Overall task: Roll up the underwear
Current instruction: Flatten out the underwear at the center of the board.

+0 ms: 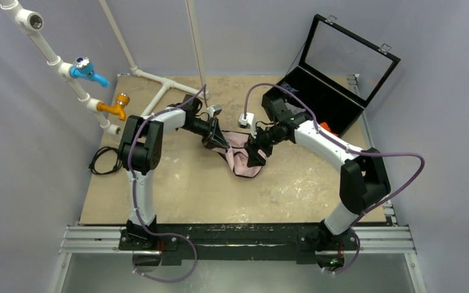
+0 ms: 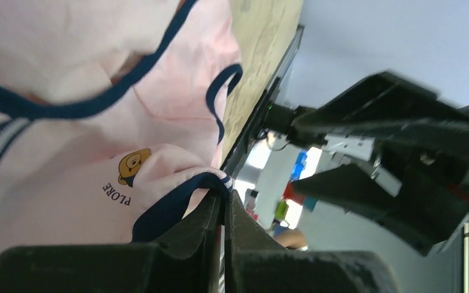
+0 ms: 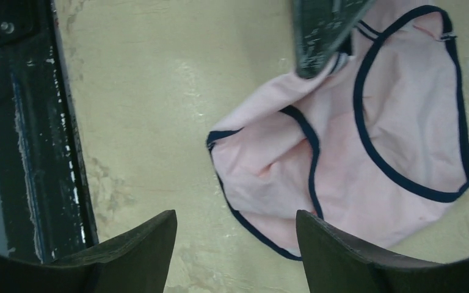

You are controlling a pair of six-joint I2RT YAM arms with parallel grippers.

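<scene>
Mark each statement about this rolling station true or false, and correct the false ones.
1. The left gripper is shut on the edge of the underwear. True.
2. The right gripper also grips the cloth. False: its jaws stand open and grip nothing.
3. The underwear is already a tight roll. False: it lies loosely crumpled on the table.
4. The black case at the table's far right corner has its lid up. True.
5. A small bear print shows on the pink fabric. True.
</scene>
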